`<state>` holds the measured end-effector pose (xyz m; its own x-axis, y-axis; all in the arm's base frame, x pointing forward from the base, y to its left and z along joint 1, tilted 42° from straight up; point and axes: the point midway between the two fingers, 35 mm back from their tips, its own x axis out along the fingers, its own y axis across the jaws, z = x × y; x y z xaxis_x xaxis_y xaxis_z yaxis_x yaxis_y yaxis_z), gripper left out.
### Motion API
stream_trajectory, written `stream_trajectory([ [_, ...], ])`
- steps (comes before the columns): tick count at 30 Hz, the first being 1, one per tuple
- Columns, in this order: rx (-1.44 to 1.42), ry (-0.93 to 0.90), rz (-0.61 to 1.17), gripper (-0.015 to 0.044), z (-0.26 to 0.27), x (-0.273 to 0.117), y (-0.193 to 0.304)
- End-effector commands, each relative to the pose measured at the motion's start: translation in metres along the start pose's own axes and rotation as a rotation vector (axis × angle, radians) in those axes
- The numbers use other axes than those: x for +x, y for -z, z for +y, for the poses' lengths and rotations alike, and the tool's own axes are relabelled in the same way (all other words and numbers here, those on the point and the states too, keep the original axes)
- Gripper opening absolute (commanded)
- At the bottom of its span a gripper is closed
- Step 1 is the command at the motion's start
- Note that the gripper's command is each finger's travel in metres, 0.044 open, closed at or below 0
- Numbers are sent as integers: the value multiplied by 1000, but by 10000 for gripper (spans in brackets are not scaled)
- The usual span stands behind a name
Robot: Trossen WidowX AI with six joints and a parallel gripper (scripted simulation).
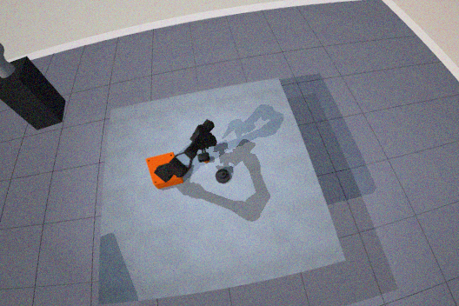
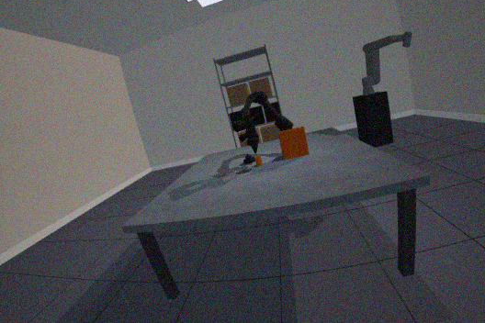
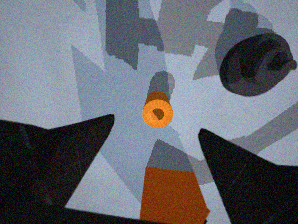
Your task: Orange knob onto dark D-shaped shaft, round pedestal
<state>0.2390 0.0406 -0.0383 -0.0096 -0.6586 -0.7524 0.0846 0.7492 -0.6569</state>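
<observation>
The orange knob (image 1: 207, 162) (image 2: 258, 161) (image 3: 158, 104) stands upright on the table. In the wrist view its ring-shaped top, with a dark hole, faces the camera. My gripper (image 1: 203, 156) (image 2: 255, 149) (image 3: 157, 125) is wide open and empty, pointing down above the knob; the knob appears between the fingertips, slightly beyond their line. The dark round pedestal (image 1: 222, 175) (image 2: 248, 160) (image 3: 241, 80) stands a short way from the knob, at the upper right in the wrist view. Its shaft points up; the shaft's flat side cannot be made out.
An orange block (image 1: 161, 161) (image 2: 294, 143) (image 3: 172, 192) stands on the table (image 1: 143, 222) (image 2: 220, 203) at my arm's base. Arm shadows cross the table. Away from it are a black stand (image 1: 32, 92) (image 2: 373, 120) bearing a grey arm, and a shelf rack (image 2: 243, 56) with boxes.
</observation>
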Motion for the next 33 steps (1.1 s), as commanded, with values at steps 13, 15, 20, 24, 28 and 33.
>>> stream_trajectory([
  [13, -9, 8, 3, 440, -1, 29, 0],
  [15, -9, 8, 3, 440, -1, 32, 0],
  [20, -11, 8, 3, 440, 0, 40, 0],
  [24, -12, 8, 3, 440, 0, 47, 0],
  [28, -12, 8, 3, 440, 0, 53, 0],
  [33, -11, 9, 3, 440, -1, 61, 0],
])
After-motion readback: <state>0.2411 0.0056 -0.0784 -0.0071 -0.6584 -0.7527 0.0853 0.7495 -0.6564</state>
